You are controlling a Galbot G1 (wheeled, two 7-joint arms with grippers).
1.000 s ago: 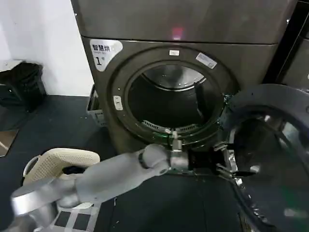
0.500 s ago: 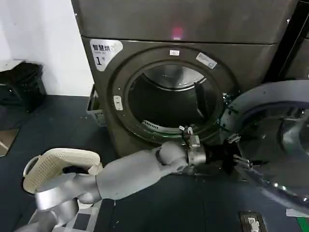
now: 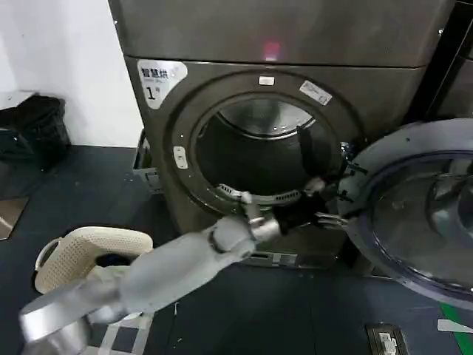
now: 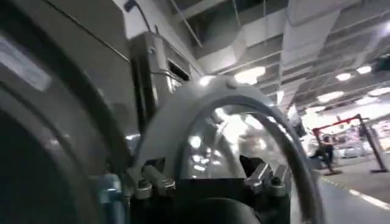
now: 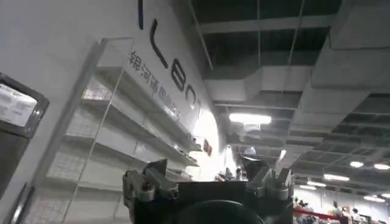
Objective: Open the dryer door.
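The dryer (image 3: 222,37) is the dark bronze-grey machine with the silver "1" label (image 3: 159,80); its round drum opening (image 3: 259,155) is uncovered. The dryer door (image 3: 421,207) is swung out to the right, showing its grey inner rim and glass. My left arm reaches across from the lower left, and the left gripper (image 3: 330,217) sits at the door's hinge-side edge, just below the opening. In the left wrist view the left gripper (image 4: 207,179) is open, and the door's ring (image 4: 183,115) curves just beyond the fingertips. My right gripper (image 5: 207,179) is open with nothing between its fingers, pointing up at a ceiling and wall shelves.
A white mesh laundry basket (image 3: 89,248) stands on the dark floor at the lower left, under my arm. A black bag (image 3: 33,129) lies by the white wall. A grey crate (image 3: 144,166) sits beside the dryer. Another machine (image 3: 452,81) adjoins on the right.
The door has swung wider to the right. My left gripper has moved up and back toward the dryer, from the door's lower rim to its hinge side.
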